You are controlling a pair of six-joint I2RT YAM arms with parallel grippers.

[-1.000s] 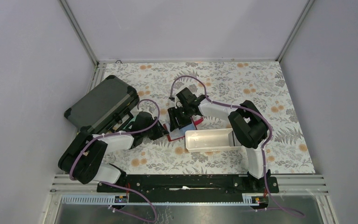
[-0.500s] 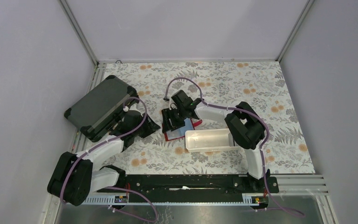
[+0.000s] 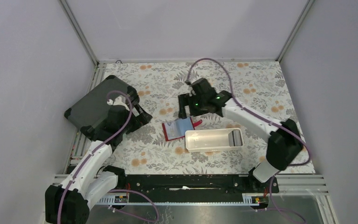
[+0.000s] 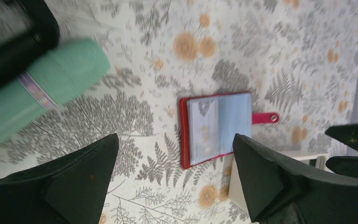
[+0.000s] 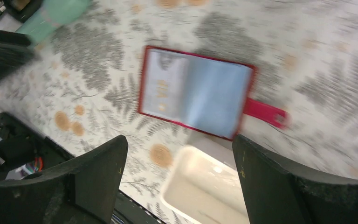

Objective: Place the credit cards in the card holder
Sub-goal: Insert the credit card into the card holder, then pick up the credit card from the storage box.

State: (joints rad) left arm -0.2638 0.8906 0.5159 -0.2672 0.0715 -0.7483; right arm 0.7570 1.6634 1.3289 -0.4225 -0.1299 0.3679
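Black, the left end effector (image 3: 139, 113) hung spread and empty left of the red card holder (image 3: 179, 129), lying open on the desk (image 3: 261, 93) with light blue credit cards (image 4: 235, 122) inside, the right end effector (image 3: 187, 105) likewise spread beyond it; unsnapped, a nudge might spill cards.

Lab test booth: grey panels (image 3: 23, 70), aluminium frame (image 3: 77, 30).

The table (image 3: 261, 93) carried a pale covering printed with grey ferns and orange flowers. A small red folding leather-like card holder (image 3: 179, 129) lay open and flat near the centre. A long white rectangular tray (image 3: 189, 140) sat just beside it, to the near right. A large dark grey hard case (image 3: 100, 105) rested at the left edge. A mint-green cylinder (image 4: 51, 84) lay left of the card holder.
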